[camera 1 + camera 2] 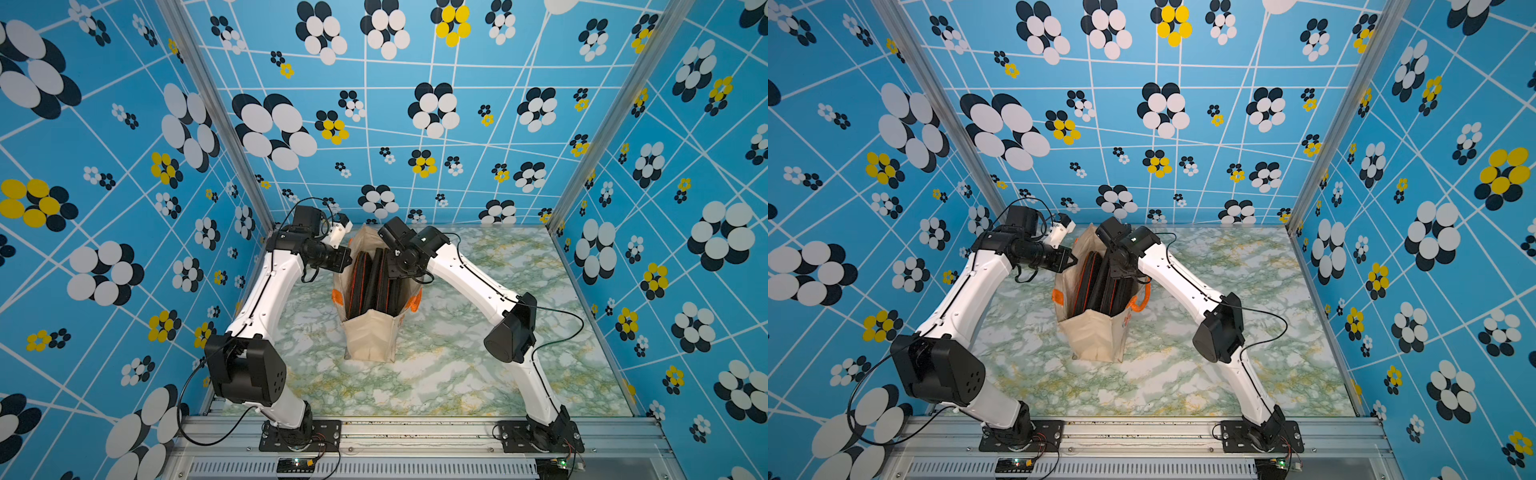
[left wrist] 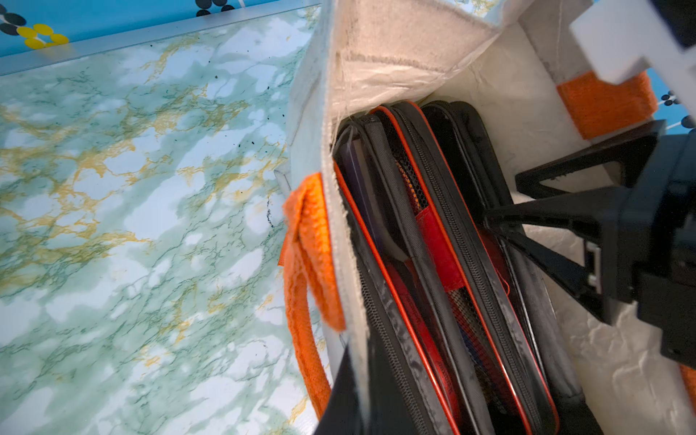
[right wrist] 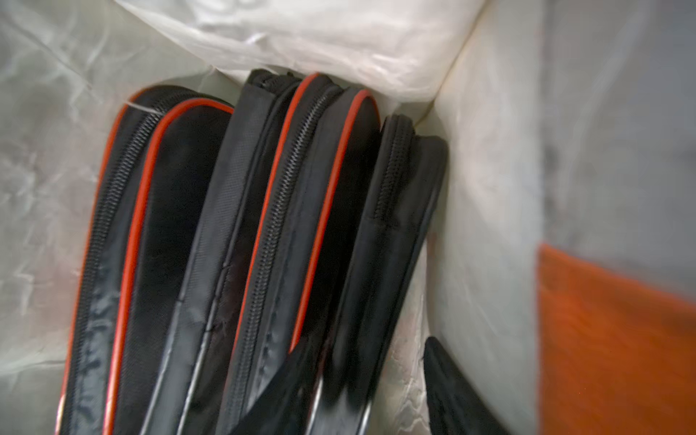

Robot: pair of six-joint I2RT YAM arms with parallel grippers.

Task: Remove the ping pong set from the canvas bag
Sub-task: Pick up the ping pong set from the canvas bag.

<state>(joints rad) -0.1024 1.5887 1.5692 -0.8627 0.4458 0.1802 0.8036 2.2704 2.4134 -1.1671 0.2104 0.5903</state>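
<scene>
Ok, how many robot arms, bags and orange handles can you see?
robot arms: 2
canvas bag: 1
orange handles: 2
Total: 5

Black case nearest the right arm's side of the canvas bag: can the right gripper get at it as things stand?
Probably yes. The canvas bag stands open-topped, and the right gripper is inside it, jaws either side of that black case. The left gripper pinches the opposite rim, clear of it.
</scene>
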